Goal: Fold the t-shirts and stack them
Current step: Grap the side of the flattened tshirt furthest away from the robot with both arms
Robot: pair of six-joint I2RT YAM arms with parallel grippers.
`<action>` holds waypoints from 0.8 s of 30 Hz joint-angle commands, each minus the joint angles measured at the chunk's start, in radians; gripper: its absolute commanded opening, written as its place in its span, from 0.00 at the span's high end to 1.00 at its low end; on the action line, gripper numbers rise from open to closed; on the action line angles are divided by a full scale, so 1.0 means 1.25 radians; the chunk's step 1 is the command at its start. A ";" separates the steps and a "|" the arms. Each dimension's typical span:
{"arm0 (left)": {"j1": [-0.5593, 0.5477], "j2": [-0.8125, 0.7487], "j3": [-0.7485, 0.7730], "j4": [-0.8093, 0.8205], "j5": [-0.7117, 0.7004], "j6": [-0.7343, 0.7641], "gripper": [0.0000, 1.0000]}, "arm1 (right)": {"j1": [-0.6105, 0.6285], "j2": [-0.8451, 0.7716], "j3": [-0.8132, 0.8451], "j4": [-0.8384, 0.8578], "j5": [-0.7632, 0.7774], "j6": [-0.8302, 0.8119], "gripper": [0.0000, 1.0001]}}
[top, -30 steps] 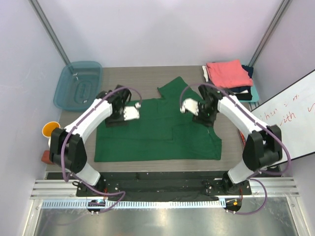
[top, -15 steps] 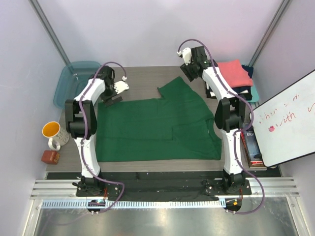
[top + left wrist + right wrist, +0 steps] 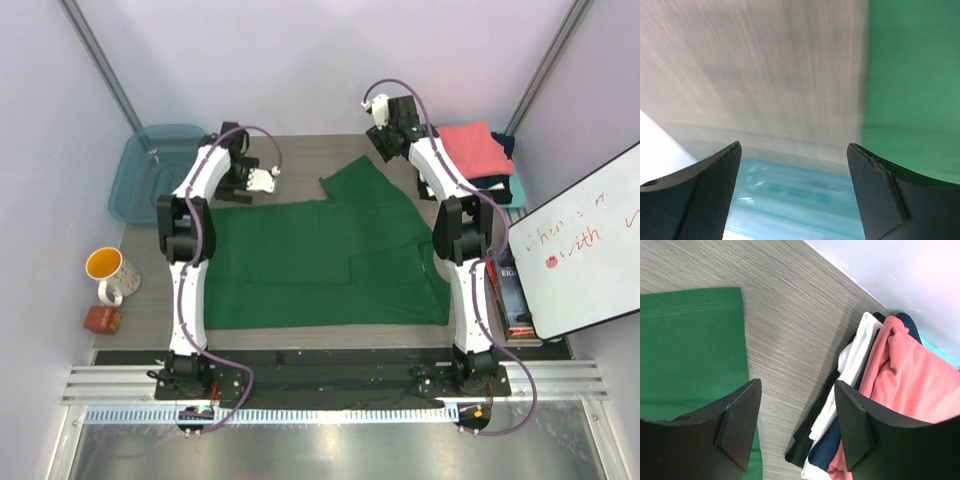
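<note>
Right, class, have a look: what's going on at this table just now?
It's a t-shirt folding job. A dark green t-shirt lies spread on the table, held by nothing. At the far end, the left hand is open and empty beside the shirt's edge, near the teal tub. The right hand, also open and empty, is between the shirt and the folded stack, coral-pink on top.

Left arm [image 3: 188,300] and right arm [image 3: 468,300] stretch far forward, nearly straight. Left gripper [image 3: 792,147] hangs wide apart, empty; right gripper [image 3: 797,384] parted too, gripping nothing.
</note>
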 commanded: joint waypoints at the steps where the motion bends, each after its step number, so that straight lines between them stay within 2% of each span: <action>1: 0.023 0.086 0.221 -0.188 -0.038 0.100 0.13 | -0.005 0.004 0.003 0.081 -0.025 0.024 0.34; 7: 0.050 0.078 0.202 -0.182 -0.098 0.129 0.11 | -0.005 0.027 0.004 0.092 -0.038 0.043 0.34; 12: 0.051 0.062 0.167 -0.145 -0.090 -0.019 0.12 | -0.005 0.043 -0.039 0.102 -0.117 0.095 0.33; 14: 0.053 0.052 0.138 -0.137 -0.065 -0.044 0.12 | -0.005 0.067 -0.035 0.107 -0.138 0.123 0.34; 17: 0.052 0.044 0.100 -0.096 -0.058 -0.090 0.12 | -0.005 0.110 -0.002 0.118 -0.174 0.150 0.33; 20: 0.052 0.052 0.115 -0.073 -0.059 -0.162 0.13 | -0.007 0.146 0.032 0.145 -0.226 0.194 0.33; 24: 0.052 0.055 0.120 -0.055 -0.062 -0.209 0.14 | -0.007 0.174 0.055 0.203 -0.236 0.246 0.32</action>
